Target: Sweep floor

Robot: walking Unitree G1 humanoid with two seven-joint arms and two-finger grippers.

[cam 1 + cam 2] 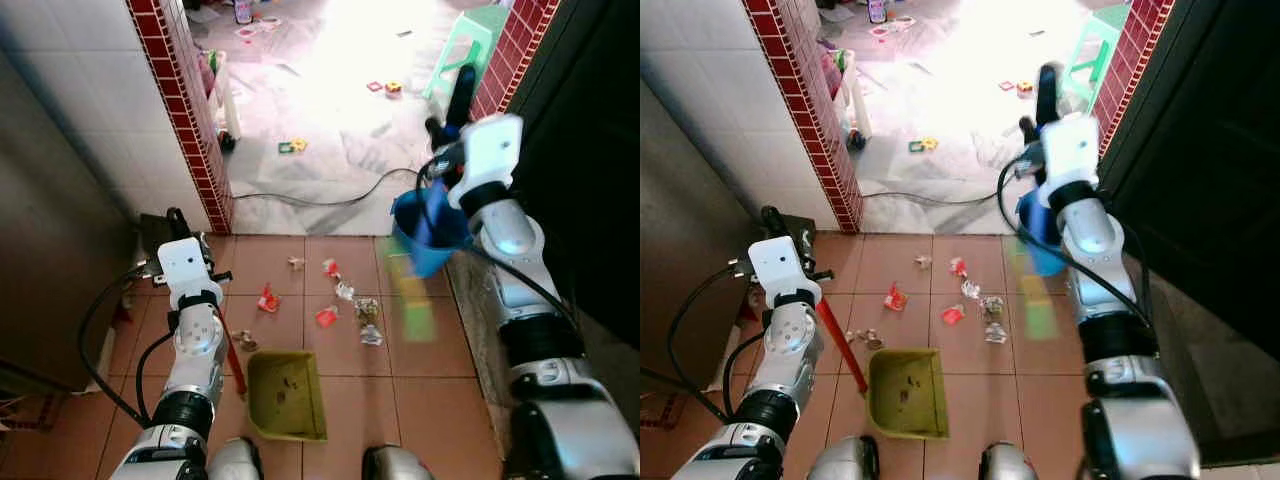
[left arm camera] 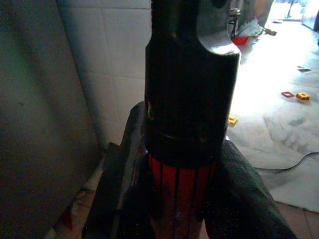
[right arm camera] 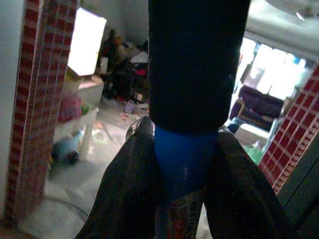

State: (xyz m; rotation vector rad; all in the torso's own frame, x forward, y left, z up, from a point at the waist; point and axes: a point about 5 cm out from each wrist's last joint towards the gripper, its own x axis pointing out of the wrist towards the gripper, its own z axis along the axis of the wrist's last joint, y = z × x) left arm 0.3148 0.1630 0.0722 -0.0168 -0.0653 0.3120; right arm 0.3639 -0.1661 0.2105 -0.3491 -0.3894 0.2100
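Note:
A yellow-green dustpan (image 1: 287, 395) rests on the terracotta tiles close to my feet. Its red handle (image 1: 234, 365) slants up to my left gripper (image 2: 182, 199), which is shut on it just below the black cap. My right gripper (image 3: 182, 169) is shut on a broom's blue shaft under its black grip. The broom's head (image 1: 430, 235) hangs at the right, with blurred greenish bristles (image 1: 412, 295) just above the floor. Several scraps of litter (image 1: 345, 300), red and silvery, lie on the tiles between the dustpan and the broom.
A red-tiled pillar (image 1: 190, 110) stands to the left of a doorway, and a dark door (image 1: 590, 150) is on the right. Beyond lie a black cable (image 1: 320, 200), small toy pieces (image 1: 292, 147) and a green stool (image 1: 470, 45). A dark box (image 1: 155, 235) sits by the left wall.

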